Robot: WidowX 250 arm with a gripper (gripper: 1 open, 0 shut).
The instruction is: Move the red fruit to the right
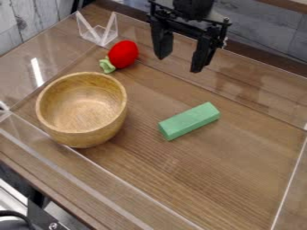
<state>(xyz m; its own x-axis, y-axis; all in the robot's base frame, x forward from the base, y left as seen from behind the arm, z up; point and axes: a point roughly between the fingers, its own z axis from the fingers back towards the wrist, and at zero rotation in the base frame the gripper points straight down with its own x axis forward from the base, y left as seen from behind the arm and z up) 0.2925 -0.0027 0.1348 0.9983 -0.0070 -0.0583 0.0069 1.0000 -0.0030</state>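
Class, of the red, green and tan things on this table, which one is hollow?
The tan bowl: its round rim surrounds an open hollow, whereas the other two show none.

A brown wooden desk (216, 187) is filling most of the view, its boards running in slanting bands with thin darker seams between them. Pale light is falling softly across the surface. Beyond the desk's left edge, light and dark shapes are showing at the upper corner, perhaps wall or floor, though the view is too poor to tell.
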